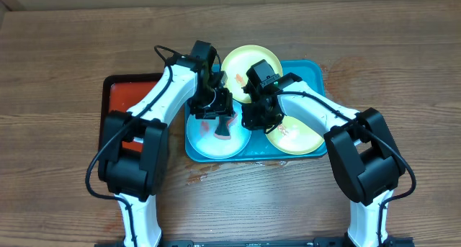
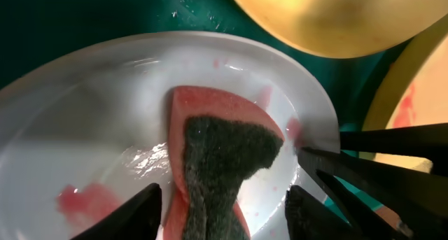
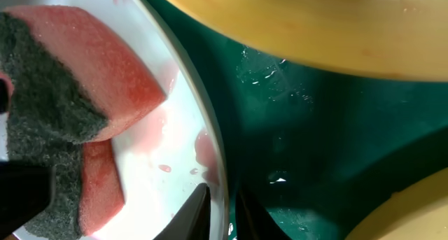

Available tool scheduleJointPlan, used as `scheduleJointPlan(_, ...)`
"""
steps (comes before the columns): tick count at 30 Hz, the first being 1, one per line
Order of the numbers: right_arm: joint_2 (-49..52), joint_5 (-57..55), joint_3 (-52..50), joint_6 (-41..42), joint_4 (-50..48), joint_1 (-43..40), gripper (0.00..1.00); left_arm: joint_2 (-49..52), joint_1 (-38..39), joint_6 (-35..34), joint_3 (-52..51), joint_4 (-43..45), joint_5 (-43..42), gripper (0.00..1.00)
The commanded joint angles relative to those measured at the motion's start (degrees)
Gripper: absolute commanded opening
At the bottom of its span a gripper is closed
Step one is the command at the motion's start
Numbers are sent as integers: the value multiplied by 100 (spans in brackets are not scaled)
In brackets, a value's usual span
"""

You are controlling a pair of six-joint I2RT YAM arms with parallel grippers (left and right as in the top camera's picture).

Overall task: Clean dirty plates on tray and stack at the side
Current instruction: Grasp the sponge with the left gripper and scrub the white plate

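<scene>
The teal tray point(image 1: 317, 68) holds three plates. The light blue plate point(image 1: 204, 142) lies at the front left. It looks white and wet in the left wrist view point(image 2: 91, 114), with a pink smear. My left gripper point(image 1: 220, 117) is closing on a pink sponge with a dark scouring face point(image 2: 224, 149), which lies bent on this plate. My right gripper point(image 3: 222, 212) is part open around the plate's right rim point(image 3: 183, 86). One yellow-green plate point(image 1: 245, 60) lies at the back. Another yellow-green plate point(image 1: 302, 135), smeared red, lies at the front right.
A smaller red tray with a black rim point(image 1: 119, 96) lies left of the teal tray, under my left arm. Wet patches mark the wooden table in front of the tray and at its back right corner. The tray floor point(image 3: 301, 128) carries water drops.
</scene>
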State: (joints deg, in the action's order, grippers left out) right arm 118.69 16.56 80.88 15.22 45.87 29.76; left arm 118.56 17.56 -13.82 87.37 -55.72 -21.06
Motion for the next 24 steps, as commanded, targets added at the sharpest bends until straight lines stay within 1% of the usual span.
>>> scheduleJointPlan(1,103,-37,-31,7,-42,7,15,175,26,186,-46,11,-127,47)
scheduleJointPlan(2,103,-37,-31,7,-42,7,15,203,28,186,-46,7,-127,41)
scheduleJointPlan(3,103,-37,-31,7,-42,7,15,236,35,186,-46,7,-125,40)
scheduleJointPlan(11,103,-37,-31,7,-61,7,15,304,114,184,-55,2,-98,41)
scheduleJointPlan(15,103,-37,-31,4,-68,7,15,304,138,184,-55,-13,-85,36)
scheduleJointPlan(16,103,-39,-31,7,-63,7,15,304,138,184,-55,-28,-50,34)
scheduleJointPlan(18,103,-39,-31,4,-63,7,15,304,138,179,-55,-96,138,27)
scheduleJointPlan(20,103,-37,-31,4,-63,7,15,304,138,81,-55,-186,501,21)
scheduleJointPlan(21,103,-39,-31,4,-63,7,15,304,138,24,-55,-216,664,14)
scheduleJointPlan(22,103,-39,-31,4,-66,7,15,304,138,-37,-55,-251,861,5)
scheduleJointPlan(24,103,-39,-31,4,-66,7,15,304,138,-79,-55,-282,1158,4)
